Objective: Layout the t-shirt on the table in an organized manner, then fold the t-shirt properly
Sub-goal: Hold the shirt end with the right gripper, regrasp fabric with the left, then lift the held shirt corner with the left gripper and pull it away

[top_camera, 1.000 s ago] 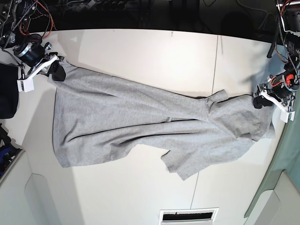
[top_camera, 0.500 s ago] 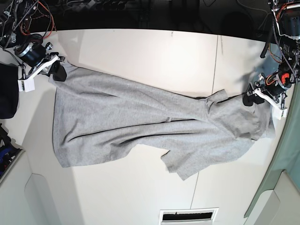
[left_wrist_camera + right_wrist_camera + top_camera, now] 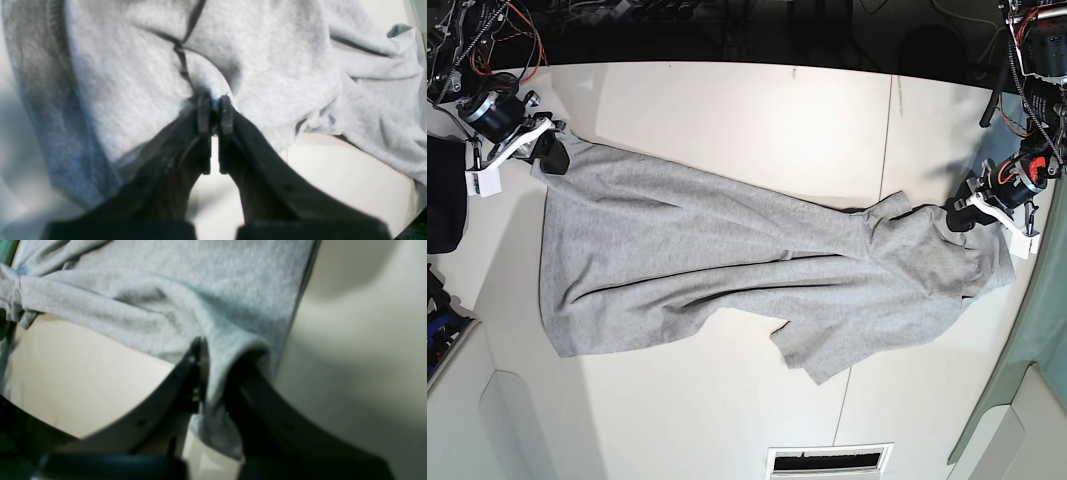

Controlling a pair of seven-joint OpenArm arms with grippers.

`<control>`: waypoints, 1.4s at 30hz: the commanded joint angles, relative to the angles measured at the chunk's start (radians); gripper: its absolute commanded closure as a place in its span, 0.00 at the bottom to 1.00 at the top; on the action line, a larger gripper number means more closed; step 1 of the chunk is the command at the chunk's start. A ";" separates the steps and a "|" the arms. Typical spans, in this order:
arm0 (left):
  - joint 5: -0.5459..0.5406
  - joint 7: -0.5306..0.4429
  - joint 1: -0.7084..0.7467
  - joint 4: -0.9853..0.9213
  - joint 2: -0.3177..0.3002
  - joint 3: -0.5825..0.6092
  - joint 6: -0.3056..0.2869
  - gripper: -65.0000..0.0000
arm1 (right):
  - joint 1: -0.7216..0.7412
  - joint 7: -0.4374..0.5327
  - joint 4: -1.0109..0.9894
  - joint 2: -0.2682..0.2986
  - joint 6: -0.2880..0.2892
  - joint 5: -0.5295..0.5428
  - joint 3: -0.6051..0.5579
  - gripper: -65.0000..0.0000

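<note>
The light grey t-shirt [image 3: 727, 260] lies stretched and creased across the white table [image 3: 727, 110], from the far left to the right edge. In the base view my right gripper [image 3: 552, 150] holds the shirt's far left corner. The right wrist view shows this gripper [image 3: 215, 366] shut on a rolled edge of the t-shirt [image 3: 173, 293]. On that view's right, my left gripper [image 3: 957, 215] sits at the shirt's bunched right end. In the left wrist view its fingertips [image 3: 213, 113] are pressed together on a pinch of the t-shirt [image 3: 126, 73].
A dark cloth [image 3: 442, 195] hangs at the left edge. A pale grey-green panel [image 3: 1037, 330] borders the table on the right. A vent slot [image 3: 827, 460] lies at the front edge. Cables run along the dark back edge. A thin seam [image 3: 889, 130] crosses the table.
My left gripper moved inward along the shirt's right end and went from open to shut on the cloth. The right gripper kept its hold and place.
</note>
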 commanded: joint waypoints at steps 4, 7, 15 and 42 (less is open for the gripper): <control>-0.056 -0.004 -0.013 0.042 -0.030 -0.007 -0.032 1.00 | 0.007 0.022 0.016 0.013 0.004 0.018 0.005 1.00; -0.150 0.080 -0.009 0.099 -0.048 -0.007 -0.083 1.00 | 0.007 0.022 0.016 0.013 0.004 0.018 0.005 1.00; -0.259 0.248 -0.008 0.261 -0.070 -0.009 -0.083 1.00 | 0.007 0.023 0.016 0.013 0.004 0.019 0.005 1.00; -0.087 0.114 0.025 0.258 -0.066 -0.007 -0.077 0.45 | 0.007 0.023 0.016 0.013 0.004 0.027 0.005 1.00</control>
